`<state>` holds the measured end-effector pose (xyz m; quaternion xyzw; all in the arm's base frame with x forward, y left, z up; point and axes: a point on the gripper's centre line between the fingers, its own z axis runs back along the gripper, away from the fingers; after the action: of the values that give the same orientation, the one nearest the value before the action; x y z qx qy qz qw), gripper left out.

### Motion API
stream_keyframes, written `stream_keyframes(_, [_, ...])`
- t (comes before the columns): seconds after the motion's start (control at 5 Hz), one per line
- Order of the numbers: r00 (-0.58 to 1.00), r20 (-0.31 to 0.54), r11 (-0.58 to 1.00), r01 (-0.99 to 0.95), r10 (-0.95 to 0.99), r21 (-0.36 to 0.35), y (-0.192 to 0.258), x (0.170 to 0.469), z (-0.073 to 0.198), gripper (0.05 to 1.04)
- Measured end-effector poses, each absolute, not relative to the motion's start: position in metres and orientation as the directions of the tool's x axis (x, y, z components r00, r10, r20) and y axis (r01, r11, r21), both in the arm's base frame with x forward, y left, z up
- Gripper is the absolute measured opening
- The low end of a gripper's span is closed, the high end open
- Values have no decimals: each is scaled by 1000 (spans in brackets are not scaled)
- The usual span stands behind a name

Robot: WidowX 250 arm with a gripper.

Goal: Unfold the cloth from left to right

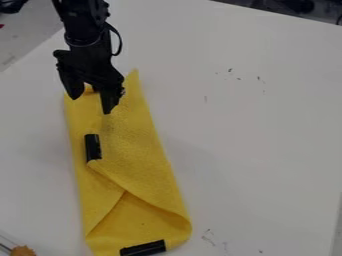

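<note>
**Claw spread over the far end of the folded yellow cloth**

At the lower left corner, a knobbly orange-brown thing sits beside a thin rod. Just right of it, the cloth runs lengthwise over the left half of the white table, from beneath the claw down to the bottom edge of the view. The claw hangs above its far end with its two fingers wide apart, one near the cloth's left edge, the other over its middle. A bit of yellow shows between them (whether either tip touches the fabric, I can't tell).

Below the claw, a short black strip lies along the cloth; a second black strip crosses the near end at a slant. Between the two, a diagonal fold opens onto a lower layer, and the right edge curls round. Farther right, small dark marks dot the tabletop.
</note>
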<state>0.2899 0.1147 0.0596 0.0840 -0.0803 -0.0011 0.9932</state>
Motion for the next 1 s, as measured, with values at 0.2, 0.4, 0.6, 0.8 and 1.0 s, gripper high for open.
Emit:
stream_keyframes(0.2, [991,135,987,-15,-7,159,113,286,50,1000])
stream_keyframes(0.4, [991,129,984,-48,26,173,110,267,31,1000])
stream_keyframes(0.6, [987,150,977,-79,49,198,106,258,36,1000])
stream_keyframes(0.8, [984,163,974,-98,65,203,96,250,33,1000])
stream_keyframes(1.0, [979,193,978,-97,61,186,88,255,32,1000])
